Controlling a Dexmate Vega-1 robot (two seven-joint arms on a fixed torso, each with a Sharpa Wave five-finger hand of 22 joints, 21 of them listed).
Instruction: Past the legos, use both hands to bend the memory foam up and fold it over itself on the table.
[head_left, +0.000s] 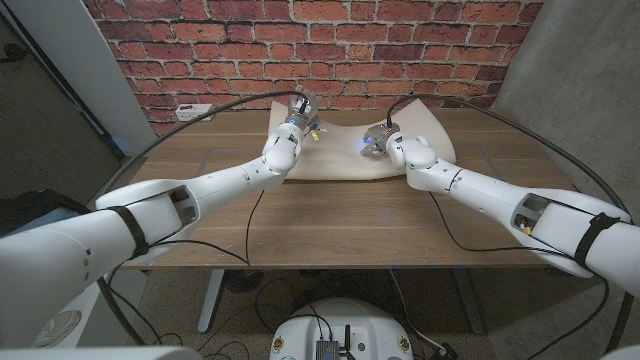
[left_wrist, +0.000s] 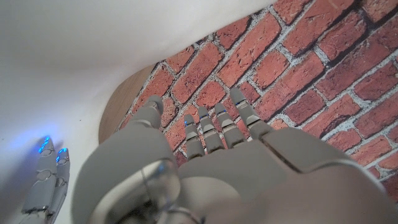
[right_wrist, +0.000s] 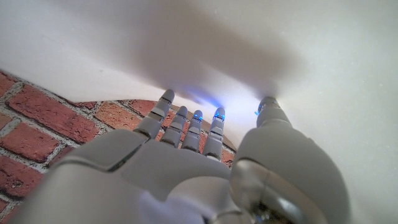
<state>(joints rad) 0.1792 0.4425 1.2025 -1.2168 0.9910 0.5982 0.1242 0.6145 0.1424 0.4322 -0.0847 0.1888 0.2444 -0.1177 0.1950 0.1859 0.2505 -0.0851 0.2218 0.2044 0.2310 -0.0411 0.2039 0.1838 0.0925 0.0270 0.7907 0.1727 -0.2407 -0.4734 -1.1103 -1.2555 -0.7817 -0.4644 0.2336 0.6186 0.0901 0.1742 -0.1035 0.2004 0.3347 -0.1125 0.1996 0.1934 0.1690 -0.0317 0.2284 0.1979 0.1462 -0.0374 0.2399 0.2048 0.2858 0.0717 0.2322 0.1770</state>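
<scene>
The cream, soft-cornered memory foam sheet (head_left: 345, 150) lies at the far side of the wooden worktop (head_left: 330, 215), against the red brick wall (head_left: 300, 40), its long axis running left to right across the robot. Its far corners curl upward. The left hand (head_left: 297, 113) sits at the foam's far left edge and the right hand (head_left: 380, 141) over its right half, the right one nearer the robot. Whether either hand grips the foam I cannot tell (fingers look extended in both wrist views). The fold would likely come toward the robot.
</scene>
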